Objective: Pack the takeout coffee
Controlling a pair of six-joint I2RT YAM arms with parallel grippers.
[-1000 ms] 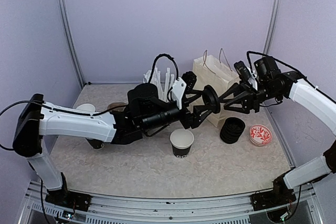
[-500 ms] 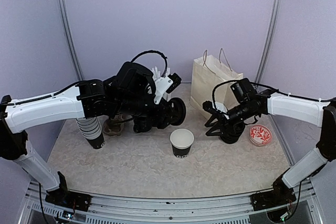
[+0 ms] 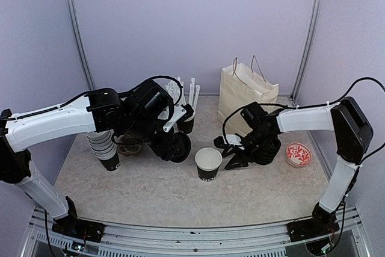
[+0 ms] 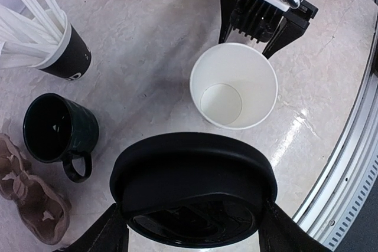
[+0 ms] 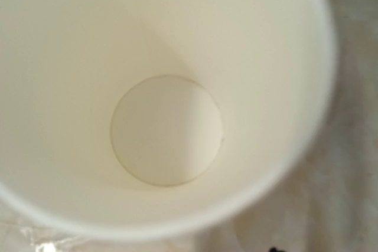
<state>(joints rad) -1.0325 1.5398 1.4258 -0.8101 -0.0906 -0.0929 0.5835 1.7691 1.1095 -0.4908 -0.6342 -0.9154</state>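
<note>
An open takeout coffee cup (image 3: 208, 162), black outside and white inside, stands upright at mid-table; the left wrist view shows it (image 4: 234, 85) empty. My left gripper (image 3: 178, 147) is shut on a round black lid (image 4: 192, 187), held in mid-air just left of the cup, with a finger (image 4: 112, 234) on each side. My right gripper (image 3: 231, 150) sits right against the cup's right side, open, its fingers (image 4: 227, 19) spread behind the rim. The right wrist view is filled by the cup's white inside (image 5: 165, 128); none of my fingers show there.
A paper bag (image 3: 243, 94) stands at the back. A stack of black lids (image 3: 269, 147) lies behind my right arm, with a red-patterned dish (image 3: 298, 154) beside it. Left of the cup are a straw cup (image 4: 65, 57), a dark mug (image 4: 56, 131), a cardboard carrier (image 4: 23, 187) and stacked cups (image 3: 103, 148).
Both grippers were on the lid in mid-air a second ago. The left arm has since carried it down and to the left; the right arm let go, dropped to the cup's right side and opened wider.
</note>
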